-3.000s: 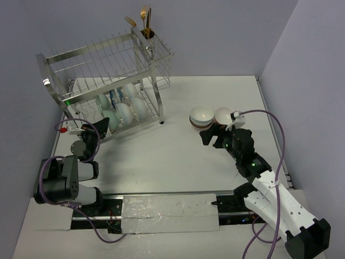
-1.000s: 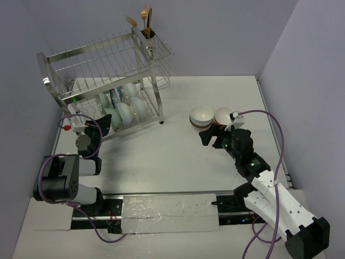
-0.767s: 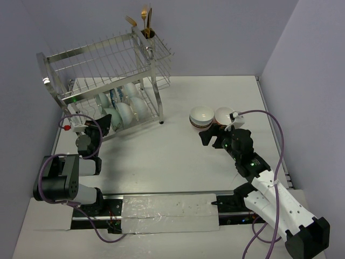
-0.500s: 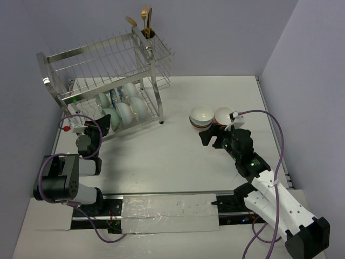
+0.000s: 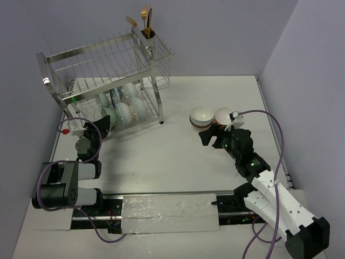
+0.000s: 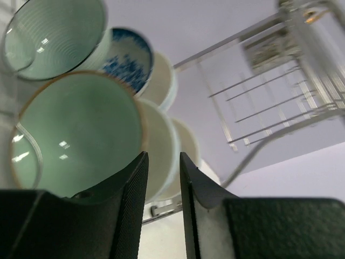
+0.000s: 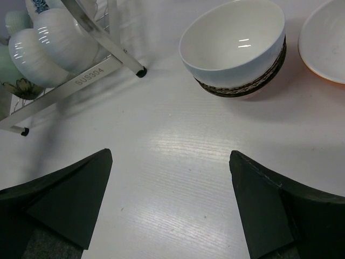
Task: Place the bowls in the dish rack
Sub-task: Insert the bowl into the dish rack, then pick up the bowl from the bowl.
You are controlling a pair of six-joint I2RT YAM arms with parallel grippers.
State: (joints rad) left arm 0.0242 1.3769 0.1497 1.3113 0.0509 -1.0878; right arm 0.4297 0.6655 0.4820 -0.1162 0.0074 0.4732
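Observation:
The silver wire dish rack stands at the back left, with several bowls on edge in its lower tier. My left gripper sits at the rack's near left corner. In the left wrist view its jaws stand a narrow gap apart with nothing between them, just in front of a teal-lined bowl in the rack. A white bowl stacked in a brown-patterned bowl and an orange-edged bowl sit on the table. My right gripper hangs wide open and empty just before them.
Gold cutlery stands in the cup at the rack's upper right corner. The rack's foot and lower rail show at the left of the right wrist view. Purple walls close in the table on the left, back and right.
My left gripper's jaws have parted a little, and its wrist has drawn slightly back from the rack. The right arm and the three table bowls have not moved.

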